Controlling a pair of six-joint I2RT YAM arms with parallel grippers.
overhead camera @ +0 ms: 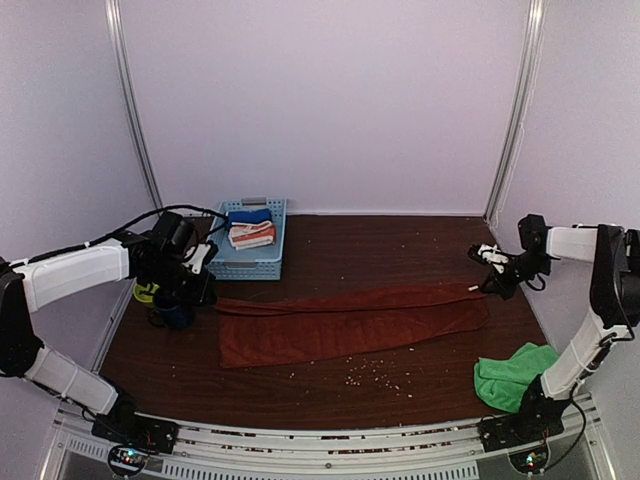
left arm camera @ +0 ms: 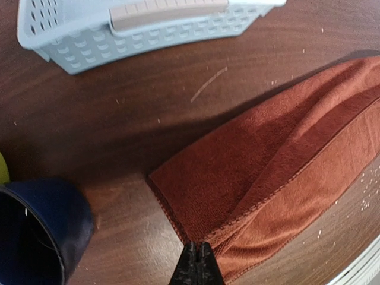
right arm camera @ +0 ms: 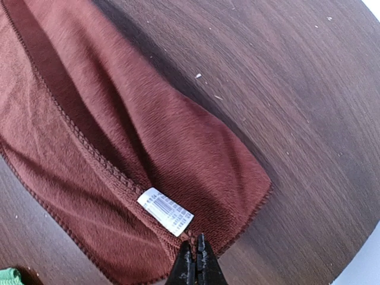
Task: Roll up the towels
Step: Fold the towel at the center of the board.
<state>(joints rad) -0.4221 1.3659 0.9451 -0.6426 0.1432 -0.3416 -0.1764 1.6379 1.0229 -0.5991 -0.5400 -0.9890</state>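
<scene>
Long rust-brown cloth towel (overhead camera: 350, 320) lies folded lengthwise, layers loose. Pressed together on the towel's edge: left gripper (left arm camera: 198, 246), right gripper (right arm camera: 195, 240). Risk: uneven layers skew the roll.

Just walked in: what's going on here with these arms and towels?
Two robot arms are working on the rust towel, which lies as a long folded strip between them. The left gripper is shut at one end, the right gripper at the tagged end; both pinch the cloth. Nothing is rolled yet. The green towel lies crumpled by the right arm's base.
</scene>
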